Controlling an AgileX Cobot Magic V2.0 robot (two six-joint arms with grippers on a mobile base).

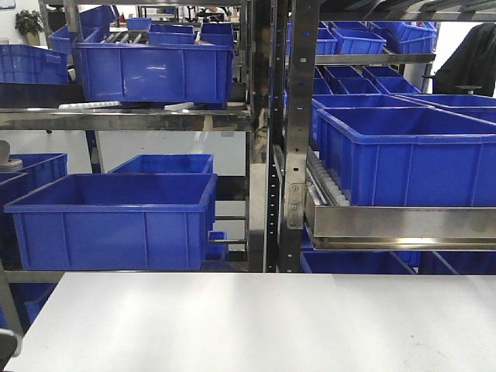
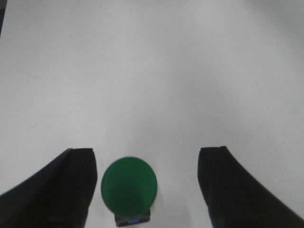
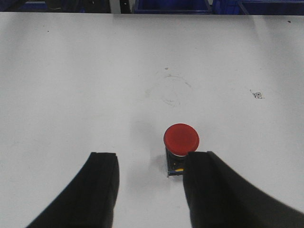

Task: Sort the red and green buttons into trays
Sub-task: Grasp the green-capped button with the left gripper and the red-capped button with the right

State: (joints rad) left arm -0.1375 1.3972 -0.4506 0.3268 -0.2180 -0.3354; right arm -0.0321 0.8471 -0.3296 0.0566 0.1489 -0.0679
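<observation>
Left wrist view: hangs the left gripper [image 2: 146, 156] over a plain white matte tabletop [image 2: 152, 71], with 2 black fingers [image 2: 61, 190] spread wide apart and clamped on nothing. Frames the small push-button switch with round green mushroom cap [image 2: 129, 191] at 6 o'clock, upright on the table, closer to the 9 o'clock finger than to the 3 o'clock one. Reads as a straddle before a grasp, held open to take the button between the pads. Probably wants centring first, to spare a knock from the nearer finger.

Right wrist view: shows the right gripper [image 3: 153, 159] likewise spread and empty. Puts the small red-capped push-button switch on a black body [image 3: 181, 137] upright just by the 3 o'clock fingertip, off-centre, its base partly hidden by that finger; contact impossible to tell. Calls for a shift toward 3 o'clock before closing.

Carries faint scuff rings [image 3: 168, 90] at 12 o'clock of the red cap and a small printed mark [image 3: 258, 94] at 2 o'clock. Beyond the far edge at 12 o'clock, steel shelving racks [image 1: 279, 155] stacked with deep blue plastic crates [image 1: 116, 221]. Finds neither of the 2 trays in any view.
</observation>
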